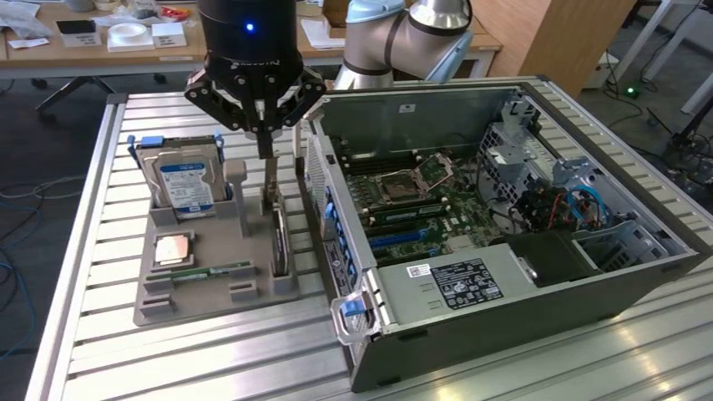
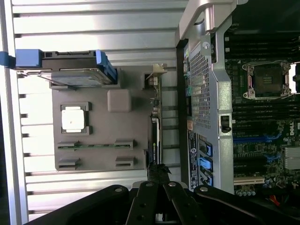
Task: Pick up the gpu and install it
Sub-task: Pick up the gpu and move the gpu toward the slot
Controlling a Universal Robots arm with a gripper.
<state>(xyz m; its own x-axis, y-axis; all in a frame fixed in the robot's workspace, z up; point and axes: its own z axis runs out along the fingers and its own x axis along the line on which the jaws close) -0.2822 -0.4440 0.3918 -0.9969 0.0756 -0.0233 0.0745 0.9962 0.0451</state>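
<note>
gpu (image 1: 279, 240) (image 2: 154, 136): stands on its long edge in a slot of the grey holder (image 1: 195, 294) on the desk (image 1: 123, 359). In the exterior view it is at the holder's 3 o'clock side, just beside the open computer case (image 1: 468, 288). The hard drive (image 1: 184, 184) stands at about 10 o'clock from it, in its own slot. Card seated upright, not yet lifted.

pincer (image 1: 265, 153) (image 2: 158, 169): jaws closed together, hanging over the card's upper edge, at 12 o'clock above it. Cannot tell whether the tips touch the edge or clear it.

Handling, judged: light, stiff, thin and fragile. The bare board likely tolerates little bending, and the cooler block and soldered parts should not take the squeeze. The narrow top edge offers little surface, so an off-centre hold risks slip or tilt. Best hold looks like the upper board edge near mid-length, pinched across the two flat faces, well away from the contact edge down in the slot
</note>
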